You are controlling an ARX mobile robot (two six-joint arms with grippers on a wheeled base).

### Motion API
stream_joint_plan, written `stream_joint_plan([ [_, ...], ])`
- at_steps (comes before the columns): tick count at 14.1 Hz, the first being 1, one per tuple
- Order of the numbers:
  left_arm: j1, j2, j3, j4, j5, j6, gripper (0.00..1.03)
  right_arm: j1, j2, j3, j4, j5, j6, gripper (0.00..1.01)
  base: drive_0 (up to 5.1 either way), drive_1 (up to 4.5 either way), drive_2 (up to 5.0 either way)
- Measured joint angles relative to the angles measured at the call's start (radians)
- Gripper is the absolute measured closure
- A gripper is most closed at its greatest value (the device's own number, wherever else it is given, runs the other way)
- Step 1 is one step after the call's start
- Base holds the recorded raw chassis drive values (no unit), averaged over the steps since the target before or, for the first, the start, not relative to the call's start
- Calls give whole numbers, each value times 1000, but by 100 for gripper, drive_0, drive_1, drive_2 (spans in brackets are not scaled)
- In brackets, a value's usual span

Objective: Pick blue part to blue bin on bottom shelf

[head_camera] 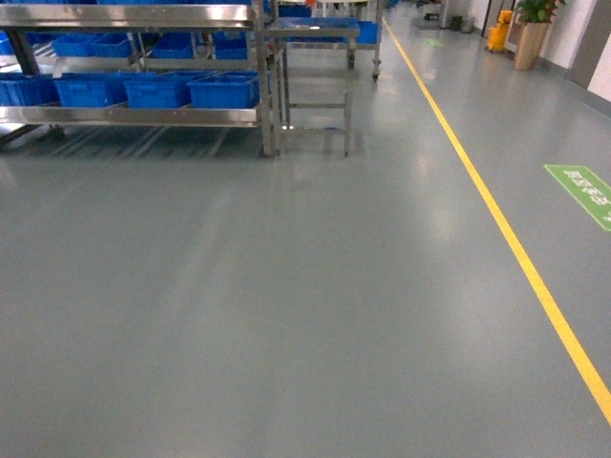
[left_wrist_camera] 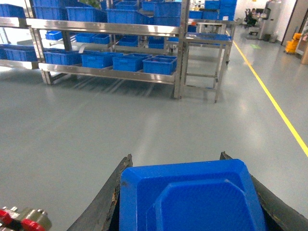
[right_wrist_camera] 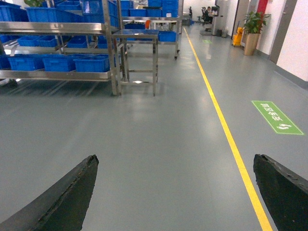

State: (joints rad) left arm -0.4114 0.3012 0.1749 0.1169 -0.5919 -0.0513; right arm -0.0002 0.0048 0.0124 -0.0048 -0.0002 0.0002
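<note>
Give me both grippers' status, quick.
Left gripper: shut on the blue part.
Right gripper: open, jaws wide apart, nothing between them.

Left gripper (left_wrist_camera: 190, 202) clamps the blue part (left_wrist_camera: 192, 197) between both fingers; right gripper (right_wrist_camera: 175, 192) hangs spread wide, holding nothing.

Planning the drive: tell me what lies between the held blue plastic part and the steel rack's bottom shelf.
Only bare grey floor separates blue part from bottom shelf, per left wrist view.
</note>
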Motion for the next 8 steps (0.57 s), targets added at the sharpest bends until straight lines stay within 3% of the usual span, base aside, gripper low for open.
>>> stream_joint_plan([
  [8,-3,-3,0,2,0,0,59,0,0,0,4,1,0,3,-150,-150,-150],
])
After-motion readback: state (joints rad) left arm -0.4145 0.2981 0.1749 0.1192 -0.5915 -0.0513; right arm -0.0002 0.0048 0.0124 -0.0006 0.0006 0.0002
